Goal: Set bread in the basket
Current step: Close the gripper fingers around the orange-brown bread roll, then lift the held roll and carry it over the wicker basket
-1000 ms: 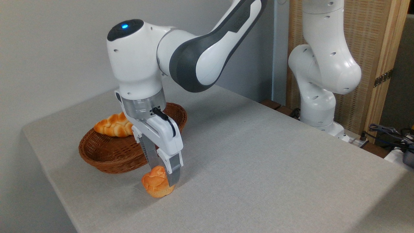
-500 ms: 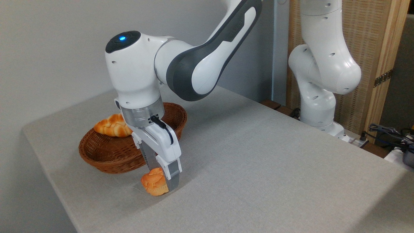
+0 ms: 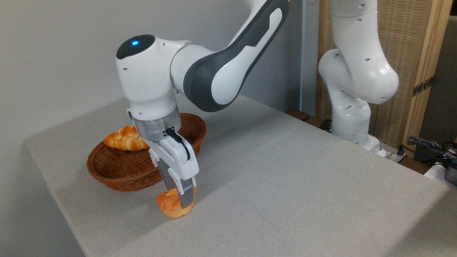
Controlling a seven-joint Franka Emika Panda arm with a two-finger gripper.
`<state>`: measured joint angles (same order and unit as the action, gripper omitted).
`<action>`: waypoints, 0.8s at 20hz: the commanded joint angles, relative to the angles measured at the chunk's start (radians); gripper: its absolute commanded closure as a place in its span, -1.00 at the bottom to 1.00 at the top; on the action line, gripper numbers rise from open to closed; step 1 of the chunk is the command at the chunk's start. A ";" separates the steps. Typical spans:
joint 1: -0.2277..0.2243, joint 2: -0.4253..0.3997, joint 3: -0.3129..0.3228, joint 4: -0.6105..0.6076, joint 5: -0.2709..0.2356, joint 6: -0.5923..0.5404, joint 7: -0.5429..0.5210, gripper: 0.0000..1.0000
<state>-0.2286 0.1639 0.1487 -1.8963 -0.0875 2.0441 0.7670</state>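
Bread (image 3: 170, 207): small, round, orange-golden, sitting on the grey table (image 3: 285, 185) right under the fingertips, pinched between the two jaws. Gripper (image 3: 180, 200) pointing almost straight down, tilted a little, jaws drawn in against the bun's sides; near finger (image 3: 186, 194) lying across the bun's right half, far finger mostly hidden behind it. Firmly clamped or only touching: cannot tell for sure, though no gap visible between finger and crust. Bun's base appearing to rest on the tablecloth, with a faint shadow beneath.

Basket (image 3: 117, 175): reddish-brown wicker, oval and shallow, behind and to the left of the jaws, near but apart from the bun, its front rim partly hidden by the gripper body. Braided loaf (image 3: 123, 140) lying inside, on the basket's far left side, well up and left of the fingertips, leaning on the rim.

Arm (image 3: 214, 71) reaching in from the upper right, white with a dark grey band, blue light (image 3: 134, 43) glowing on the wrist housing directly above the jaws. Robot base (image 3: 353, 107) well off to the right of the jaws, at the table's far edge, in front of a wooden screen (image 3: 410, 71). Cables (image 3: 428, 146) at the far right edge.
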 commanded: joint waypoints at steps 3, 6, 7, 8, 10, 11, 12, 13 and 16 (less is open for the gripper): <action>0.000 0.000 0.006 -0.003 -0.021 0.022 0.023 0.14; 0.000 -0.014 0.012 0.011 -0.046 0.022 0.023 0.12; 0.002 -0.026 0.014 0.026 -0.064 0.019 0.021 0.11; 0.002 -0.030 0.015 0.035 -0.080 0.016 0.020 0.10; 0.003 -0.041 0.017 0.055 -0.096 0.011 0.015 0.08; 0.003 -0.053 0.017 0.057 -0.110 0.011 0.014 0.07; 0.003 -0.064 0.015 0.057 -0.115 0.011 0.014 0.06; 0.003 -0.076 0.014 0.059 -0.124 0.011 0.012 0.03; -0.005 -0.110 0.002 0.072 -0.164 0.010 0.011 -0.06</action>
<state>-0.2242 0.0964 0.1539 -1.8303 -0.1999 2.0504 0.7670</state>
